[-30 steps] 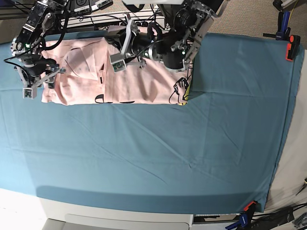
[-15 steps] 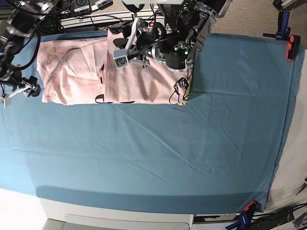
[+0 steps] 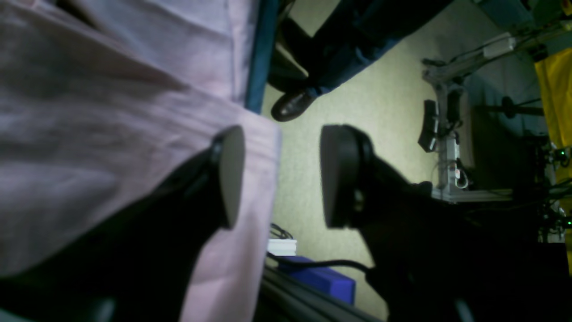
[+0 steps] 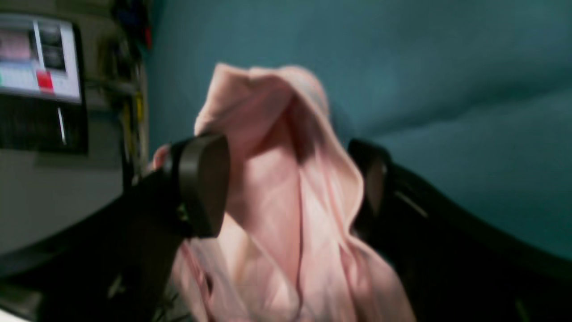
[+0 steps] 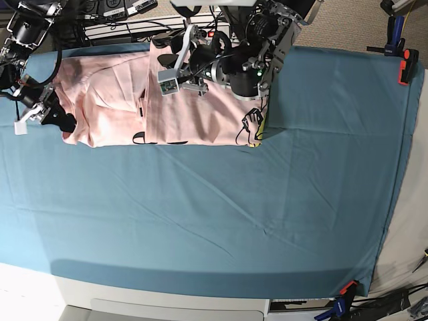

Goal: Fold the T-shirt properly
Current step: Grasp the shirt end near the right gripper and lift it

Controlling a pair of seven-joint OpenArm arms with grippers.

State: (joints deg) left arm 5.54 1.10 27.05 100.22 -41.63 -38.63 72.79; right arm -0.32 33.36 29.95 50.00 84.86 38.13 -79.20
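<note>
The pale pink T-shirt (image 5: 200,117) lies partly folded at the table's far left, with black print and some yellow showing along its right edge. My left gripper (image 5: 179,79) hovers open over its far middle. In the left wrist view, the left gripper (image 3: 281,176) has one fingertip (image 3: 230,174) in front of the T-shirt's (image 3: 89,134) hem, with floor showing in the gap. My right gripper (image 5: 43,124) is at the shirt's left edge. Close up, the right gripper (image 4: 286,183) stands wide open with a raised fold of the T-shirt (image 4: 268,112) between its fingers.
The teal table cloth (image 5: 234,214) covers most of the table. Orange clamps (image 5: 404,67) pin it at the far right and near the front right corner. Cables and equipment crowd the far edge. A person's shoe (image 3: 290,105) is on the floor beyond the table.
The left gripper opened, let go of the shirt and stayed in about the same place. The right gripper opened wider, swung off left, then came back to the shirt's left edge.
</note>
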